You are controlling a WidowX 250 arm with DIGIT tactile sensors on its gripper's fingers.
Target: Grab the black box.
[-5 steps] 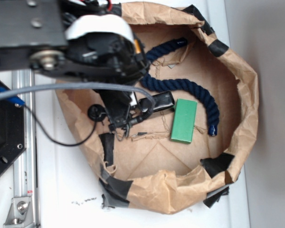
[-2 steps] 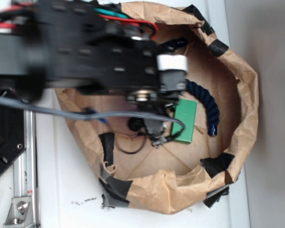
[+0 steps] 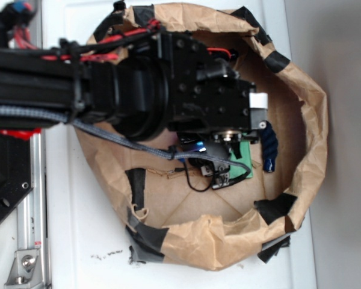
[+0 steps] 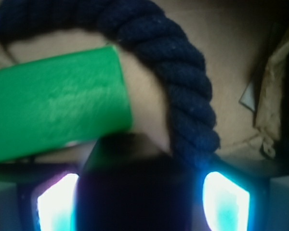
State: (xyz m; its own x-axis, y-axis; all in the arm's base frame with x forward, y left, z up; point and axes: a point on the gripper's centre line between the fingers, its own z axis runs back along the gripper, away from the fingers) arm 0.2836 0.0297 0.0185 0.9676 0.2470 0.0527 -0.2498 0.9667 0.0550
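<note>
**Black box held between the fingers, bin below**

A white tabletop (image 3: 78, 241) carries a crumpled brown paper bin (image 3: 307, 150). Nearest the wrist camera, the end effector (image 4: 135, 202) is clenched on the small glossy black box (image 4: 130, 187). Beyond lie the green rectangular block (image 4: 53, 115) and navy twisted rope (image 4: 183, 91). The grab looks done; whether the box has left the floor is unclear.

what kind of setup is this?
Likely a lab tabletop rig: a taped brown paper bin sits on a white table beside a metal rail, holding test items such as a green block and navy rope.
</note>
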